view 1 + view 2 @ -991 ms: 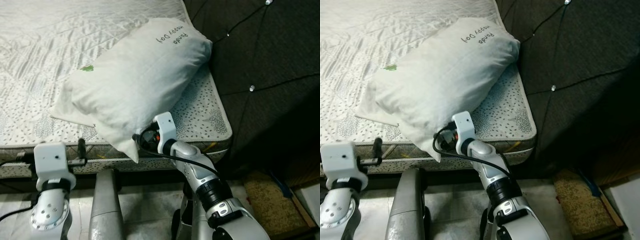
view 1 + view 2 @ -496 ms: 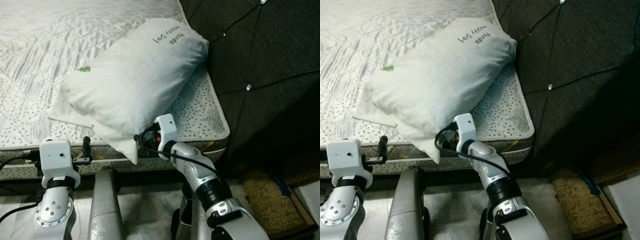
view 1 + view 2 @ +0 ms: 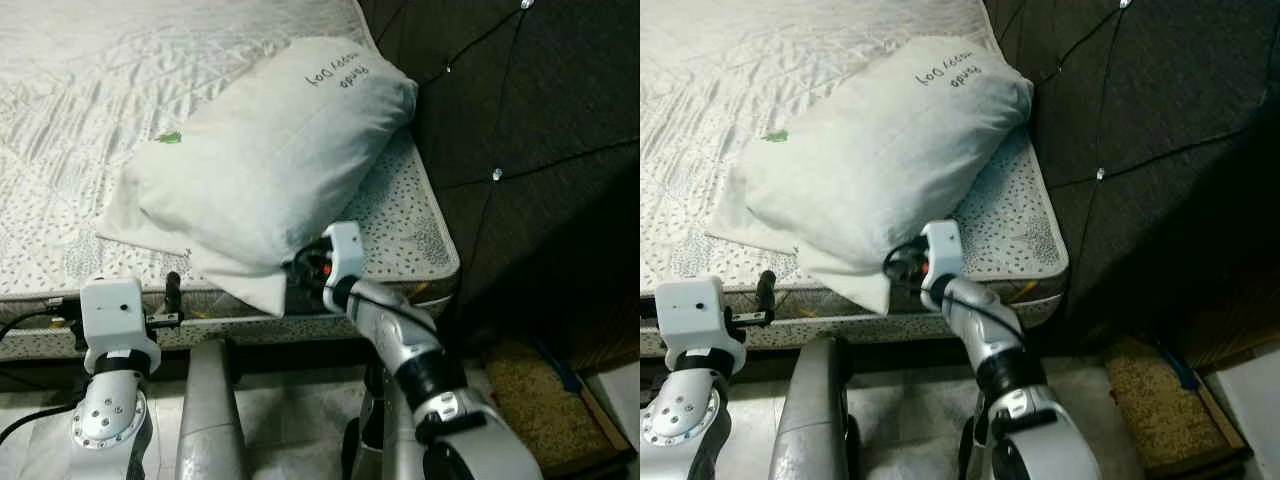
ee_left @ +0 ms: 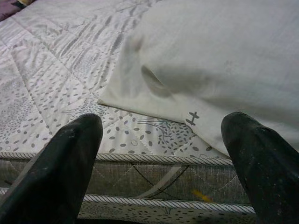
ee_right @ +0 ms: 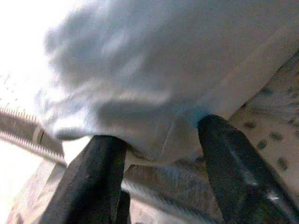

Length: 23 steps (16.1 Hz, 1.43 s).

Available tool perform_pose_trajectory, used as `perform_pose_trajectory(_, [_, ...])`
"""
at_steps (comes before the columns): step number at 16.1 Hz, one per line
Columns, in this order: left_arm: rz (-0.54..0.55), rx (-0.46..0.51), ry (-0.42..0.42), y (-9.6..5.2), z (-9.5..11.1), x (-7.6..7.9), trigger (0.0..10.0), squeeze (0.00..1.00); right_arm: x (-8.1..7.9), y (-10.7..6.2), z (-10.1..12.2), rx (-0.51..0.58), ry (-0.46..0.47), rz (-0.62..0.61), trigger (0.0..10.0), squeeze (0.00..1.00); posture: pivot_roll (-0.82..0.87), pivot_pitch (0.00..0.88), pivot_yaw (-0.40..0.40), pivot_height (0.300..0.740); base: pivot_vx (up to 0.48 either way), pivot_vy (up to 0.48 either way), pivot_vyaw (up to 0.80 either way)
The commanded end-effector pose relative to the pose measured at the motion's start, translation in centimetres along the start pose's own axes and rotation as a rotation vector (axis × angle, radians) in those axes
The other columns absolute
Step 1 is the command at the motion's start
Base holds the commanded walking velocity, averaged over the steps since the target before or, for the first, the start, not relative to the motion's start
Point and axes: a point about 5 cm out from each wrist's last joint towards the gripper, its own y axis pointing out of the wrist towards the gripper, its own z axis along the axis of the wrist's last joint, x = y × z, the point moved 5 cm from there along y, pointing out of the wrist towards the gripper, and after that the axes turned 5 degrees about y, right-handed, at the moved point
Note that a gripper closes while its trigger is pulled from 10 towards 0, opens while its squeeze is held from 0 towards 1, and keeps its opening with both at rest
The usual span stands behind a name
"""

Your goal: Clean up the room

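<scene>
A: Head views first. What lies where?

B: One white pillow (image 3: 270,150) sits upper centre, plump, soft cotton, with dark handwriting near its top end and a small green mark on its left side. It rests on the near right corner of a quilted mattress (image 3: 80,120) printed with grey speckles, its lower corner hanging over the piped edge. To the right stands a dark tufted headboard (image 3: 520,130) with shiny button studs. A coarse tan mat (image 3: 540,410) lies on the floor at lower right.

A: And the arms?

B: Two silver ones. The right gripper (image 3: 292,272) is at centre frame, its tip tucked under the pillow's overhanging corner. The left gripper (image 3: 170,300) is at lower left, level with the mattress side, short of the pillow.

A: Left wrist view?

B: Two matte black fingers (image 4: 60,163) at the lower corners, spread wide with nothing between them. Beyond them are the mattress edge with its corded seam and the pillow (image 4: 224,65) in the upper right, a tiny dark cross printed on its flat hem.

A: Right wrist view?

B: Blurred. Two black fingers (image 5: 233,172) sit apart, with the pillow's (image 5: 159,70) bunched corner between them. I cannot tell whether they pinch the fabric.
</scene>
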Motion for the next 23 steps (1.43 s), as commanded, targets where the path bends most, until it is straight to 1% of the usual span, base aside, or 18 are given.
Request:
perform_pose_trajectory(1, [-0.001,0.005,0.005,0.1,0.1,0.0,10.0,0.0,-2.1,0.9,2.3,0.081,0.024,0.023,0.0,0.0,0.24,0.103,-0.059,0.532,0.0,0.0,0.0])
perform_pose_trajectory(2, [0.0,0.008,0.004,0.2,0.2,0.0,10.0,0.0,-0.9,0.9,3.7,0.125,0.036,-0.032,0.0,0.0,0.24,0.1,-0.059,0.532,0.0,0.0,0.0])
perform_pose_trajectory(6, [0.001,0.011,0.001,0.4,0.1,0.1,10.0,0.0,1.1,0.6,6.0,0.179,0.03,-0.095,0.0,0.0,0.23,0.088,-0.061,0.532,0.0,0.0,0.0])
perform_pose_trajectory(9, [0.0,0.022,-0.009,1.1,0.2,0.5,10.0,0.0,3.6,-0.2,9.5,0.267,0.013,-0.18,0.0,0.0,0.21,0.061,-0.063,0.532,0.0,0.0,0.0])
perform_pose_trajectory(10, [0.0,0.03,-0.013,1.3,0.4,0.6,10.0,0.0,4.9,-0.8,11.3,0.31,-0.002,-0.224,0.0,0.0,0.21,0.061,-0.063,0.532,0.0,0.0,0.0])
perform_pose_trajectory(11, [-0.001,0.034,-0.016,1.6,0.5,0.8,10.0,0.0,7.0,-2.1,13.8,0.368,-0.015,-0.299,0.0,0.0,0.2,0.047,-0.061,0.532,0.0,0.0,0.0])
perform_pose_trajectory(12, [-0.001,0.036,-0.017,1.8,0.5,0.9,10.0,0.0,8.3,-3.1,15.3,0.403,-0.021,-0.345,0.0,0.0,0.19,0.041,-0.059,0.532,0.0,0.0,0.0])
perform_pose_trajectory(13, [-0.002,0.039,-0.019,2.0,0.5,1.0,10.0,0.0,10.1,-4.6,17.2,0.451,-0.028,-0.413,0.0,0.0,0.19,0.034,-0.058,0.532,0.0,0.0,0.0])
perform_pose_trajectory(14, [-0.004,0.04,-0.021,2.1,0.4,1.1,10.0,0.0,11.3,-5.9,18.6,0.483,-0.031,-0.454,0.0,0.0,0.18,0.027,-0.058,0.532,0.0,0.0,0.0])
perform_pose_trajectory(15, [-0.005,0.044,-0.027,2.4,0.4,1.3,10.0,0.0,13.1,-8.0,20.4,0.534,-0.054,-0.522,0.0,0.0,0.17,0.019,-0.06,0.532,0.0,0.0,0.0])
perform_pose_trajectory(16, [-0.005,0.046,-0.031,2.5,0.5,1.4,10.0,0.0,14.1,-9.1,21.2,0.553,-0.071,-0.56,0.0,0.0,0.16,0.012,-0.062,0.532,0.0,0.0,0.0])
perform_pose_trajectory(17, [-0.004,0.047,-0.033,2.6,0.5,1.5,10.0,0.0,14.8,-9.9,21.6,0.568,-0.082,-0.592,0.0,0.0,0.16,0.01,-0.063,0.532,0.0,0.0,0.0])
perform_pose_trajectory(18, [-0.004,0.048,-0.036,2.7,0.5,1.7,10.0,0.0,16.3,-11.7,22.3,0.594,-0.094,-0.656,0.0,0.0,0.15,0.008,-0.065,0.532,0.0,0.0,0.0])
perform_pose_trajectory(19, [-0.006,0.049,-0.039,2.7,0.4,1.8,10.0,0.0,17.4,-12.6,21.9,0.589,-0.105,-0.691,0.0,0.0,0.15,0.007,-0.067,0.532,0.0,0.0,0.0])
perform_pose_trajectory(20, [-0.006,0.047,-0.041,2.6,0.2,1.9,10.0,0.0,18.2,-13.0,20.9,0.567,-0.119,-0.708,0.0,0.0,0.15,0.009,-0.07,0.532,0.0,0.0,0.0])
perform_pose_trajectory(21, [-0.005,0.044,-0.043,2.6,0.0,1.9,10.0,0.0,19.0,-13.1,18.8,0.527,-0.136,-0.715,0.0,0.0,0.14,0.01,-0.069,0.532,0.0,0.0,0.0])
perform_pose_trajectory(22, [-0.007,0.042,-0.044,2.5,-0.1,2.0,10.0,0.0,19.3,-13.1,17.3,0.52,-0.14,-0.721,0.0,0.0,0.13,0.01,-0.069,0.532,0.0,0.0,0.0])
perform_pose_trajectory(23, [-0.01,0.04,-0.044,2.5,-0.1,2.1,10.0,0.0,19.1,-12.7,15.7,0.494,-0.154,-0.7,0.0,0.0,0.13,0.014,-0.066,0.532,0.0,0.0,0.0])
